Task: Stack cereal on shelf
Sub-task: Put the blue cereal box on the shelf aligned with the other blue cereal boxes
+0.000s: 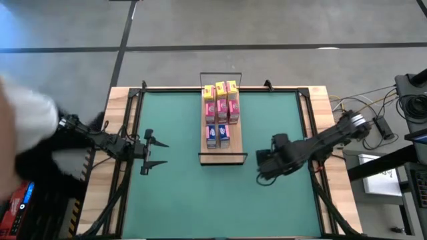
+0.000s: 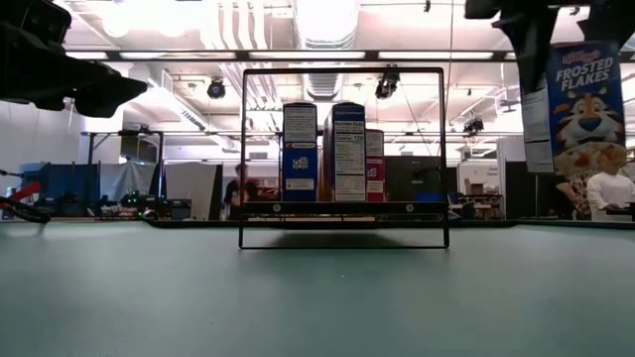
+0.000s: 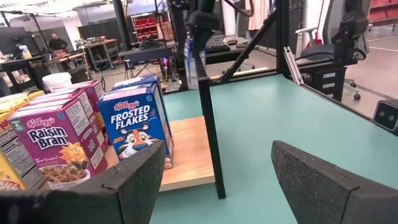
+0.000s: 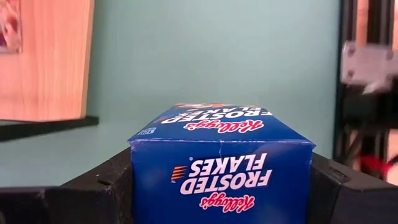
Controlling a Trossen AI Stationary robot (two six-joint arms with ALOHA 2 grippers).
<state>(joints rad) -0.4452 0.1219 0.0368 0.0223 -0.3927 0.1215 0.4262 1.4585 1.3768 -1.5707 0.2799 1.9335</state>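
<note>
Cereal box (image 4: pixel 221 168), clamped by right gripper (image 4: pixel 221 186), hides beneath it overhead; left gripper (image 1: pixel 155 153) gapes empty.

A green table (image 1: pixel 180 193) holds a long wooden shelf (image 1: pixel 224 155). The shelf sits near the table's middle and runs toward twelve o'clock. Thin black wire frames (image 2: pixel 342 159) stand at both short ends. Small cereal boxes (image 1: pixel 221 113) stand on the wood in rows: yellow at twelve o'clock, pink in the middle, blue toward six o'clock.

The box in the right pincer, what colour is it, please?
Blue Frosted Flakes box, seen best in the right wrist view.
</note>
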